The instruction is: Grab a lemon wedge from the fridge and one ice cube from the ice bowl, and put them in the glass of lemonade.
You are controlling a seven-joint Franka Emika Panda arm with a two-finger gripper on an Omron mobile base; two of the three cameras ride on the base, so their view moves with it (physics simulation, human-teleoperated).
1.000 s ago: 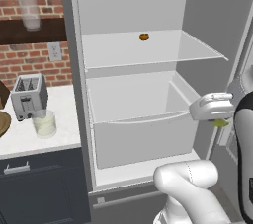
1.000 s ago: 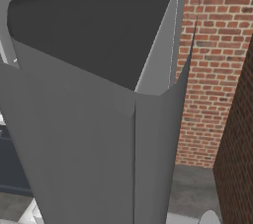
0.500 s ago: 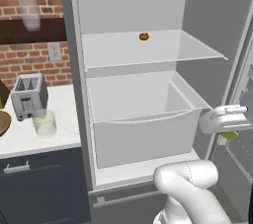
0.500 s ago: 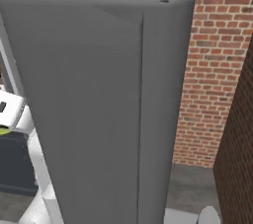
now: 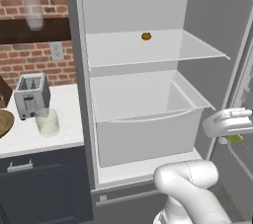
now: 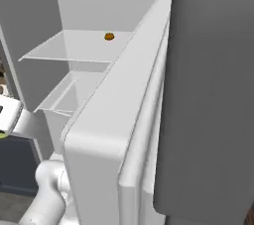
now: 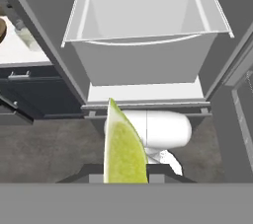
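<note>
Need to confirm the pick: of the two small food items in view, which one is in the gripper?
The yellow-green lemon wedge, clamped in the gripper by the fridge door; the small orange item sits on the upper fridge shelf.

Flat, even, rendered light, bright and without any visible lamp. The fridge (image 5: 148,94) interior reads pale white, its shelves shaded only in soft gradients; no hard cast shadows fall inside it. The worktop (image 5: 64,124) is bright, with faint soft shading under the toaster (image 5: 31,94). In the right base view the fridge door's outer face is a dull mid grey, smoothly shaded, with no glare. In the hand view, the lemon wedge (image 7: 123,151) just above the fingers (image 7: 160,172) is evenly lit and crisp at its outline, while the floor (image 7: 44,154) beyond looks dim and mottled. All views are slightly soft and low in detail; straight edges stay straight toward the borders.
</note>
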